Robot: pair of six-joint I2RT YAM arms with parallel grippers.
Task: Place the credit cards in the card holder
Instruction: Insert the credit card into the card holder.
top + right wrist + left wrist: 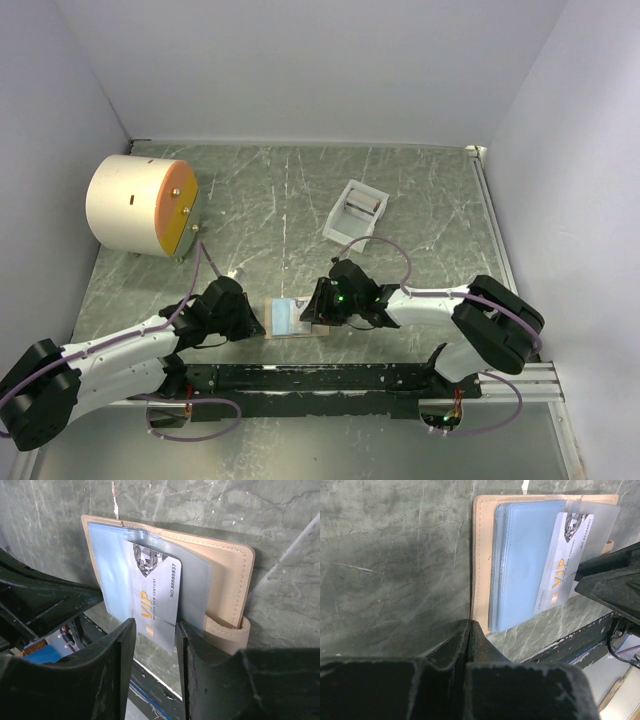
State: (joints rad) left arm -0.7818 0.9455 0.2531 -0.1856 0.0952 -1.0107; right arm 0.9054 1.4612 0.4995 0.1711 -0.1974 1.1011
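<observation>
We see the left gripper (pixel 469 630) closed, its tip at the tan edge of the open wallet (pixel 480 555) lying on the worktop (pixel 280 200), a white VIP card (pixel 155 590) at the wallet's clear sleeve (pixel 600 517), the card's end between the parted fingers of the right gripper (pixel 155 627), and the white open bin (pixel 337 215) standing well apart, farther back and right.

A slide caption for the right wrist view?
Right gripper, jaws apart, straddles the VIP card sticking out of the open tan wallet.

We take this for a robotics lab test cell: plain white enclosure walls (pixel 300 70) box in a grey-green marbled counter (pixel 280 200), and two white-and-black robot arms (pixel 110 360) are bolted to a black slotted metal rail (pixel 310 378).
</observation>
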